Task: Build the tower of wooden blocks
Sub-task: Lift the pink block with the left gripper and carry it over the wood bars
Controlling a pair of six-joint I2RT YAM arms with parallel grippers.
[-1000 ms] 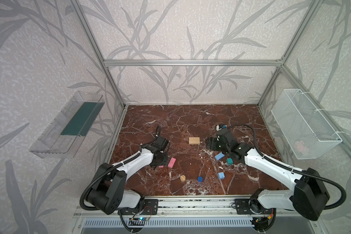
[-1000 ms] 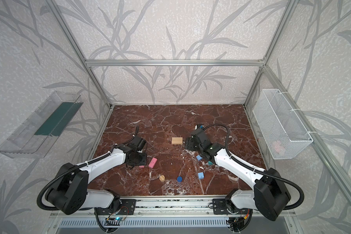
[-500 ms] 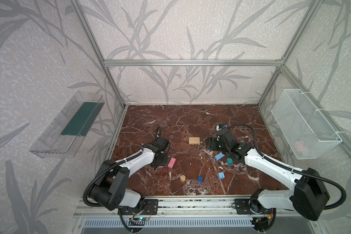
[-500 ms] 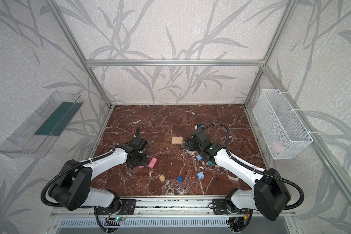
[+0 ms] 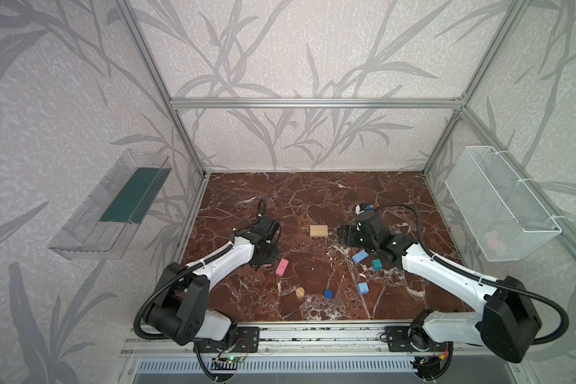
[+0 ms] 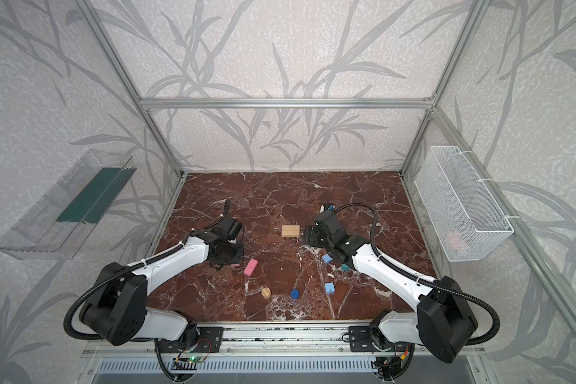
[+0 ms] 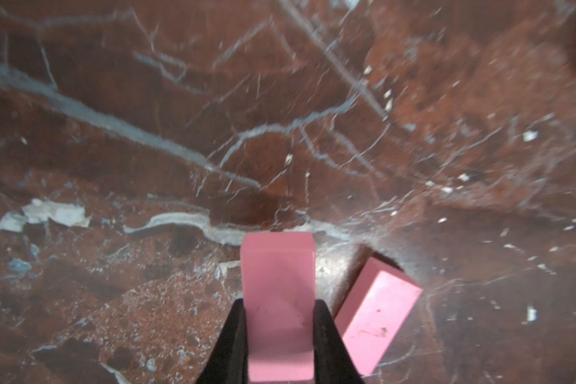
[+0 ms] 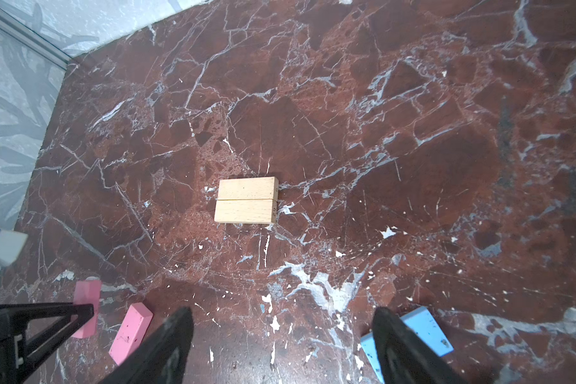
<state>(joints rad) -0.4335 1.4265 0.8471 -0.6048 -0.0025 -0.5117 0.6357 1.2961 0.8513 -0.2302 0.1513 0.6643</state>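
My left gripper (image 7: 280, 307) is shut on a pink bar (image 7: 277, 269), low at the marble floor; whether the bar is lifted I cannot tell. The other pink bar (image 5: 281, 267) lies loose just beside it. Two tan bars (image 5: 318, 231) lie side by side at the floor's middle. My right gripper (image 8: 283, 319) stands open and empty just right of them, a light blue block (image 8: 426, 329) beside one finger. A teal cube (image 5: 376, 264), a second light blue block (image 5: 363, 288), a dark blue cylinder (image 5: 328, 293) and a tan cylinder (image 5: 299, 292) lie toward the front.
A white wire basket (image 5: 499, 206) hangs on the right wall. On the left wall is a clear plastic shelf (image 5: 113, 206). Aluminium frame posts line the floor's edges.
My left gripper's jaws have closed onto the pink bar, and that arm has shifted slightly. The right arm and the loose blocks have not moved.
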